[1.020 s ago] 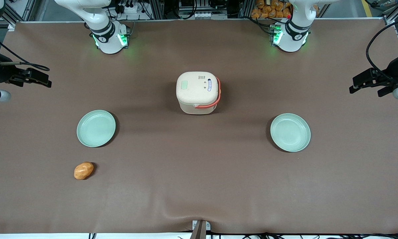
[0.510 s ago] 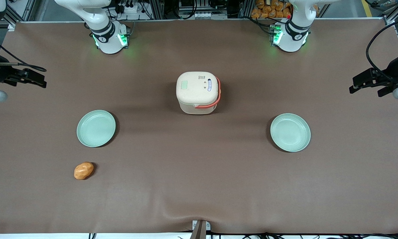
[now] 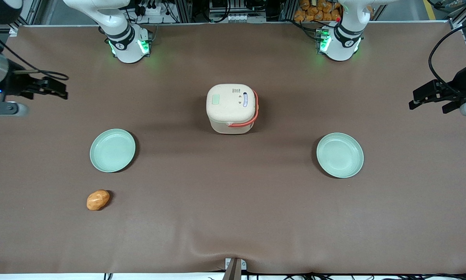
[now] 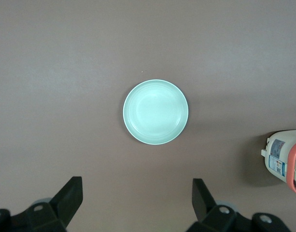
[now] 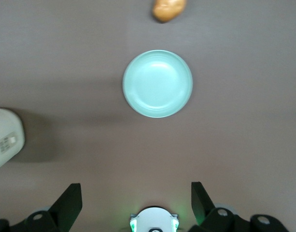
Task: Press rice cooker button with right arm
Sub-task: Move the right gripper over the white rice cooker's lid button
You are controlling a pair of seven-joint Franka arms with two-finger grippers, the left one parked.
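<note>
The cream rice cooker (image 3: 231, 111) with an orange handle stands mid-table. Its small pale-green button (image 3: 216, 100) sits on the lid, at the edge toward the working arm's end. The oval white-and-blue label (image 3: 245, 100) is on the lid's edge toward the parked arm's end. My right gripper (image 3: 61, 90) hovers at the working arm's end of the table, well apart from the cooker. In the right wrist view the gripper (image 5: 135, 189) is open and empty, its fingers wide apart. An edge of the cooker (image 5: 5, 142) shows there.
A pale-green plate (image 3: 112, 150) lies under the gripper's side of the table and shows in the right wrist view (image 5: 157, 83). A potato (image 3: 98, 200) lies nearer the front camera. A second plate (image 3: 339, 155) lies toward the parked arm's end.
My right gripper has shifted a little toward the rice cooker. Nothing on the table has moved.
</note>
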